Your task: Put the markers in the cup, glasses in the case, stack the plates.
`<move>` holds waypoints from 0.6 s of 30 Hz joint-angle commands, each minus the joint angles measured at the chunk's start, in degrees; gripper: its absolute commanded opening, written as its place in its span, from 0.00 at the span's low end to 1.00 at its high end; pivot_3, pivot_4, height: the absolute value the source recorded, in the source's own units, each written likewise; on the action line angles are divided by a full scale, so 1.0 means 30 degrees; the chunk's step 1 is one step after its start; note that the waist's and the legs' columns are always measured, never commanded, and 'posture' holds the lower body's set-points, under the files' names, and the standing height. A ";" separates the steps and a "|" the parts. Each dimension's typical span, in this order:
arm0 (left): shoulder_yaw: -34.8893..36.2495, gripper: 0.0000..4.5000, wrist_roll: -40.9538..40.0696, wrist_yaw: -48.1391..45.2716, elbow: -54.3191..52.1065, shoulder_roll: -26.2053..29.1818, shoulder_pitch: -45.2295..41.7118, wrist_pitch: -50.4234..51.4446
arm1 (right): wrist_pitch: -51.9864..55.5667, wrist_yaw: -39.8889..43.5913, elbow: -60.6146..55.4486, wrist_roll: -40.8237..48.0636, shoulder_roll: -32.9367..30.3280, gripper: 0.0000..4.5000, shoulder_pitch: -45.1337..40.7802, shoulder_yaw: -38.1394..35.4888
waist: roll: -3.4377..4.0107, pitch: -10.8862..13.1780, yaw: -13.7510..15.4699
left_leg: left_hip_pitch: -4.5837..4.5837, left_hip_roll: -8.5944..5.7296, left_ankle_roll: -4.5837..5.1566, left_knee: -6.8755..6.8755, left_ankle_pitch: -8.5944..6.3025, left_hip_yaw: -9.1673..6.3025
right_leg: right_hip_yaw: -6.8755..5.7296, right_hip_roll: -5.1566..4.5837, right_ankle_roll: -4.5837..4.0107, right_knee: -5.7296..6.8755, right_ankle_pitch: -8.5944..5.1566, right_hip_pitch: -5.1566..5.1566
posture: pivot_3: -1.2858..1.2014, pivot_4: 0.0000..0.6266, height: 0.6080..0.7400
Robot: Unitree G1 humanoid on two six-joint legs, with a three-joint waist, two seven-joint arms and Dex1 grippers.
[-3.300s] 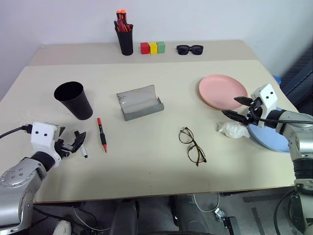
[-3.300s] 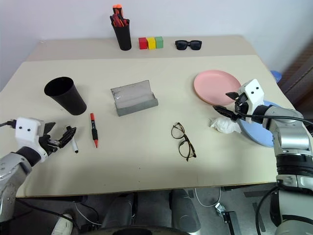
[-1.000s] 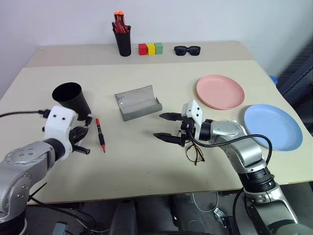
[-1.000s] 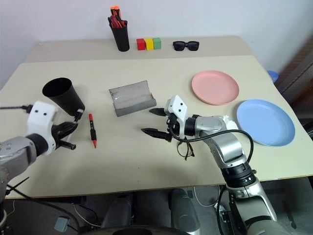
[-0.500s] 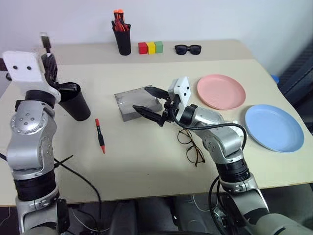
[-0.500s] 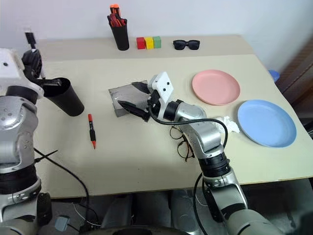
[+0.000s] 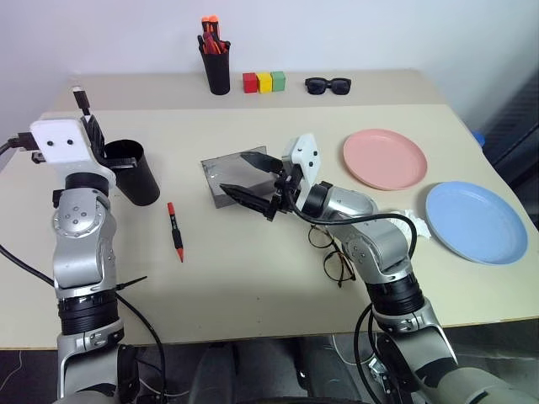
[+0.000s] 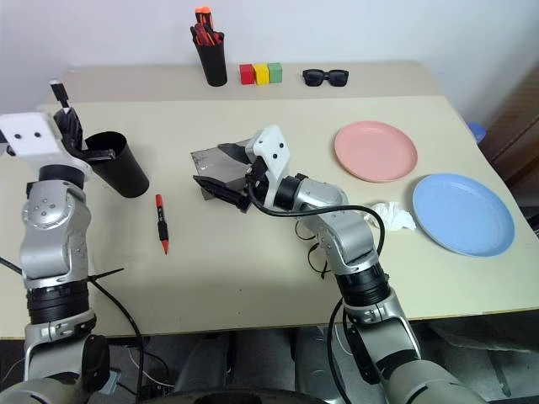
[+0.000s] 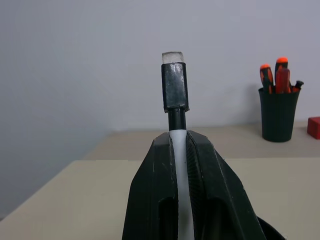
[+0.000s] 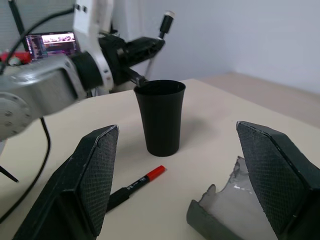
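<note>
Markers first: we see the black marker (image 9: 174, 95) pinched upright in our left end effector (image 7: 91, 139), which is clamped on it just behind the rim of the cup (image 7: 132, 172), the marker's pale tip pointing up. The red marker (image 7: 174, 230) lies flat on the surface (image 7: 253, 286) just in front of the cup, toward its case side. The case (image 7: 221, 173) sits open beside the cup, well apart from it, and our right end effector (image 7: 253, 178) hangs over it with its two fingers (image 10: 92, 175) spread wide and nothing between them. The glasses (image 7: 331, 252) lie on the surface on the far side of the case from the cup, nearer the front edge, partly hidden by our right arm. Farther from the cup still, the pink plate (image 7: 384, 158) and the blue plate (image 7: 476, 222) lie side by side, apart and unstacked, with a crumpled white wad (image 8: 392, 216) between the glasses and the blue plate.
</note>
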 commanded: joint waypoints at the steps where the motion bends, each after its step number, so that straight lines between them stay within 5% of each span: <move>1: 0.0038 0.01 0.0273 -0.0063 -0.0394 -0.0018 0.0142 -0.0735 | 0.0414 0.0203 -0.1446 0.1023 0.0128 0.86 0.0045 -0.0172 | 0.0000 0.0000 -0.0002 | 0.0000 0.0000 0.0000 -0.0001 0.0000 -0.0002 | -0.0002 0.0000 0.0000 0.0000 0.0000 0.0000 | 0.52 0.24 1.00; 8: 0.0075 0.01 0.0339 0.0048 -0.0348 -0.0356 0.0322 -0.0815 | 0.0599 0.0174 -0.1649 0.1052 -0.0024 0.86 0.0170 0.0006 | 0.0000 0.0000 0.0008 | -0.0002 0.0000 0.0000 0.0001 0.0000 -0.0005 | -0.0005 -0.0001 0.0000 0.0002 0.0000 0.0000 | 0.52 0.24 1.00; 13: 0.0005 0.46 0.0617 0.0329 -0.0338 -0.0500 0.0253 -0.0839 | 0.0609 0.0214 -0.1650 0.1060 -0.0023 0.86 0.0151 0.0051 | 0.0000 0.0000 -0.0002 | 0.0000 0.0000 0.0000 -0.0001 0.0000 -0.0005 | -0.0007 0.0000 0.0000 0.0002 0.0000 0.0000 | 0.52 0.24 1.00; 18: -0.0056 0.46 0.0680 0.0383 -0.0302 -0.0625 0.0181 -0.0807 | 0.0556 0.0232 -0.1534 0.1029 0.0017 0.86 0.0094 0.0097 | 0.0000 0.0000 0.0008 | -0.0001 0.0000 0.0000 0.0002 0.0000 -0.0005 | -0.0008 -0.0001 0.0000 0.0002 0.0000 0.0000 | 0.52 0.24 1.00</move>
